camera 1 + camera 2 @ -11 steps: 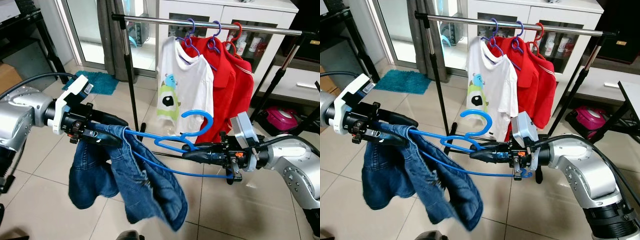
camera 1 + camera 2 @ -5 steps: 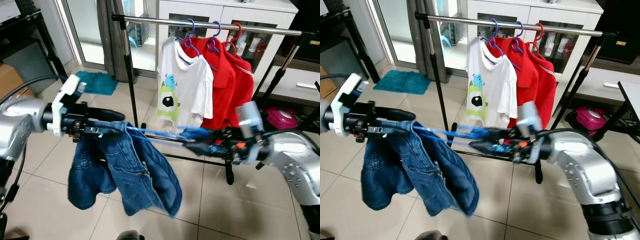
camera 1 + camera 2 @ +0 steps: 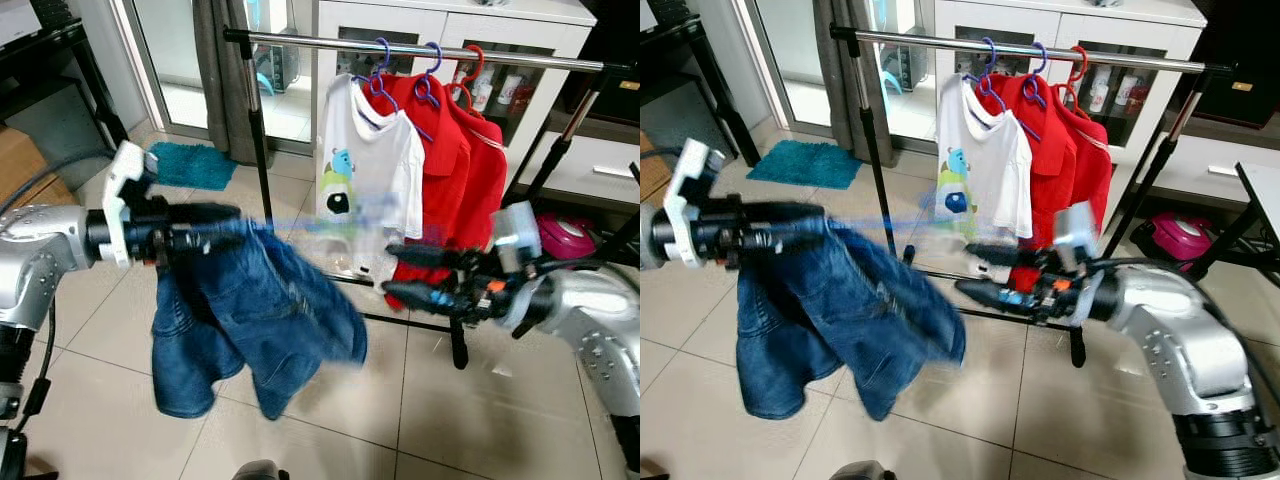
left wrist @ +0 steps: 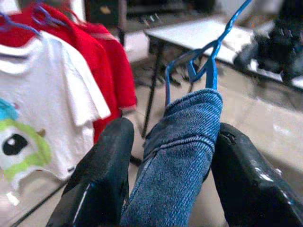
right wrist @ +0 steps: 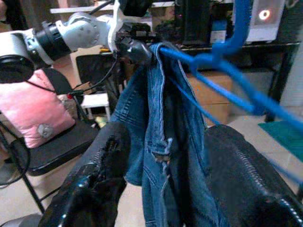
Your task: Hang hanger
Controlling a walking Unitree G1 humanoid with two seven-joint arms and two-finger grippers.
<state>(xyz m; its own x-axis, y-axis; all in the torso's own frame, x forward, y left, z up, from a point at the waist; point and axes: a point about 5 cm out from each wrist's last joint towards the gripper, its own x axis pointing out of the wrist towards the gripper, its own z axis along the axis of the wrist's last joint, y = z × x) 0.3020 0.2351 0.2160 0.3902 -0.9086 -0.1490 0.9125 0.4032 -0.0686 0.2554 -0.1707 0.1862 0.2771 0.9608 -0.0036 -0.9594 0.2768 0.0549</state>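
Note:
A blue hanger [image 3: 335,212], blurred by motion, carries dark blue jeans [image 3: 250,320]. My left gripper [image 3: 228,228] is shut on the hanger's end, with denim folded over it [image 4: 180,142]. The hanger's hook [image 4: 208,61] points toward the clothes rack. My right gripper [image 3: 388,270] is open just below the hanger's far end, one finger above the other. In the right wrist view the hanger [image 5: 227,71] runs past its spread fingers [image 5: 94,184]. The steel rail [image 3: 300,42] behind holds a white T-shirt [image 3: 370,170] and red shirts [image 3: 470,170] on hangers.
The rack's left upright [image 3: 262,190] stands just behind the jeans, with bare rail to the left of the white T-shirt. A teal mat [image 3: 195,165] lies on the tiled floor. A white cabinet [image 3: 600,160] and a pink object [image 3: 565,235] stand at the right.
The right gripper has let go of the hanger and opened. The left arm has turned the hanger and jeans a little. The jeans are swinging.

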